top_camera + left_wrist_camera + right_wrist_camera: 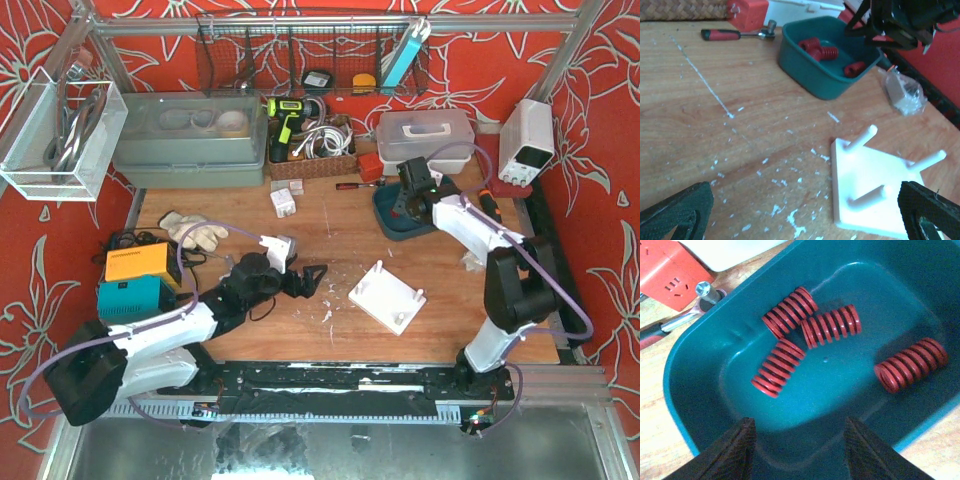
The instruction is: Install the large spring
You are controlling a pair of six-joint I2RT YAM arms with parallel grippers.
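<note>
**A:** From overhead, the right tool [403,208] hangs over the bin [385,228] toward the far right of the tabletop [330,235]. The arm hides what's inside.

**B:** The right wrist camera fills that in. Four red springs [831,325] lie on their sides on the bin floor, three bunched together and one off alone. They look alike, so I can't tell which is the large one.

**A:** And the fingers?

**B:** Apart, with nothing between them, poised above the bin's near wall. Neither touches a spring.

**A:** The left wrist view shows only three springs, with the right tool dark above the bin's far rim. It does pick up a clear bag [902,90] just beside the bin, which that close-up misses.

**B:** The left tool [310,278]?

**A:** Spread wide, with nothing in its grip, well above the middle of the tabletop and pointing at the plate [385,297]. Its own camera has a pad in each bottom corner, with the white plate and its upright pegs [862,139] at the right pad.

**B:** The plate is well apart from the bin, nearer the front edge. A ratchet [735,34] lies just left of the bin, toward the far edge.
</note>
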